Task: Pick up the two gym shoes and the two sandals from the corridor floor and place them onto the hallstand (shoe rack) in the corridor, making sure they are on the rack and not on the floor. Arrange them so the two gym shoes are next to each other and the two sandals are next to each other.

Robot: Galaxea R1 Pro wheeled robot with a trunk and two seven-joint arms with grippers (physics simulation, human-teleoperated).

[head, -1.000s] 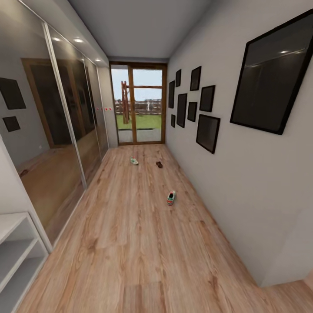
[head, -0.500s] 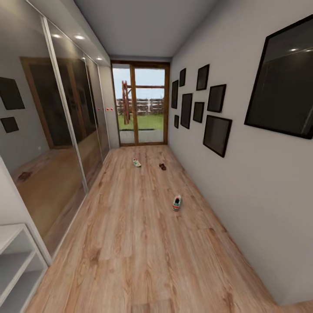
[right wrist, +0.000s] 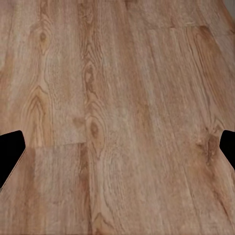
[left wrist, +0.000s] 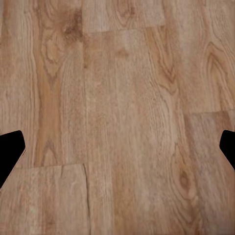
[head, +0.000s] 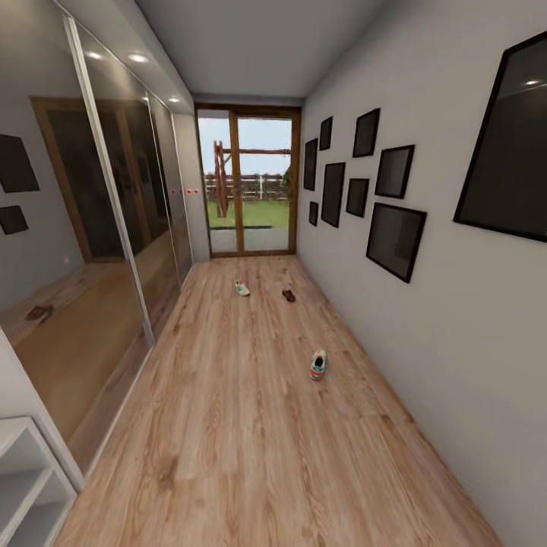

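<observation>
Far ahead on the corridor floor [head: 228,425], a gym shoe [head: 318,365] is seen; both grippers [left wrist: 117,147] [right wrist: 117,149] are spread wide

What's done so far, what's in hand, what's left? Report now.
Nothing looks done: the hallstand shelves in view hold no shoes. In hand: nothing; the left end effector and right end effector are open over bare floor. Left: the near gym shoe, the far gym shoe and a sandal, all on the floor. The same sandal appears as a reflection in the wardrobe mirror.
</observation>
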